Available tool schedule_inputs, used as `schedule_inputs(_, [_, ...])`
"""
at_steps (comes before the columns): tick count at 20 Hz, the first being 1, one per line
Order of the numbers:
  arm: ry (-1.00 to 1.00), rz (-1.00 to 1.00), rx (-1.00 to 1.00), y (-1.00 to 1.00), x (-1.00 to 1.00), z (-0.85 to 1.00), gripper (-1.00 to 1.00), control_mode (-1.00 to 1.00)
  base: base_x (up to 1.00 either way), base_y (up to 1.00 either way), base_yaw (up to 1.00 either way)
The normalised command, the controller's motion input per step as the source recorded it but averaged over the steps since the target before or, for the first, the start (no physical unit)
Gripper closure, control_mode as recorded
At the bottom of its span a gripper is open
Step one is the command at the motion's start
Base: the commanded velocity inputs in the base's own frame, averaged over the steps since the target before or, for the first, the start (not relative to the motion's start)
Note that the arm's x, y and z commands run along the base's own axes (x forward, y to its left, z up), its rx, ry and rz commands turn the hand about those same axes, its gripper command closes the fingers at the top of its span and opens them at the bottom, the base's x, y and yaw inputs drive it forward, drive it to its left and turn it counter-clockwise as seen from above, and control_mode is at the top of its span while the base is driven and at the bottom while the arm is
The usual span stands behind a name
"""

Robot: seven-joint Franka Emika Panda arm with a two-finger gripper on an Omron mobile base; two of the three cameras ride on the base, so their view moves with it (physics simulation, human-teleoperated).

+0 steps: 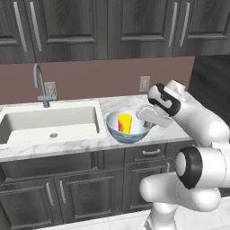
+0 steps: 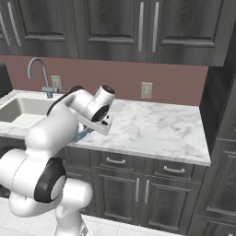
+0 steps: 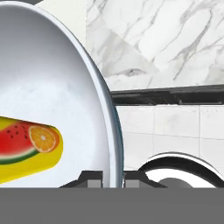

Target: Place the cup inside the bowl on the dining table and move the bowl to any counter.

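The bowl (image 1: pixel 134 133), white inside and pale blue-grey outside, is at the counter (image 1: pixel 120 104), just right of the sink and near the front edge. I cannot tell whether it rests on the marble. The yellow cup (image 1: pixel 125 123) is inside it; in the hand view the cup (image 3: pixel 30 151) shows a watermelon and orange print. My gripper (image 1: pixel 150 121) is shut on the bowl's right rim. In the hand view the rim (image 3: pixel 109 131) runs down between the fingertips of the gripper (image 3: pixel 111 183). From the right base view my arm hides most of the bowl (image 2: pixel 82 135). The dining table is out of view.
A white sink (image 1: pixel 49 121) with a faucet (image 1: pixel 41 85) lies left of the bowl. Bare marble counter (image 2: pixel 156 126) stretches right of the arm up to a dark tall unit (image 2: pixel 221 115). Dark wall cabinets (image 1: pixel 112 27) hang overhead, and drawers with silver handles (image 2: pixel 115 161) are below.
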Motion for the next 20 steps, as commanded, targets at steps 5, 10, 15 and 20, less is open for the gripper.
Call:
schedule_inputs(5, [0.00,0.00,0.00,-0.43,0.48,-0.03,1.00,-1.00,0.00,0.00,0.00])
schedule_inputs(10, [0.00,0.00,0.00,-0.28,0.27,-0.02,1.00,-1.00,0.00,0.00,0.00])
schedule_inputs(15, [0.00,0.00,0.00,-0.21,0.21,-0.02,1.00,-1.00,0.00,0.00,0.00])
schedule_inputs(20, [0.00,0.00,-0.01,-0.11,0.30,0.00,1.00,-1.00,0.00,0.00,0.00])
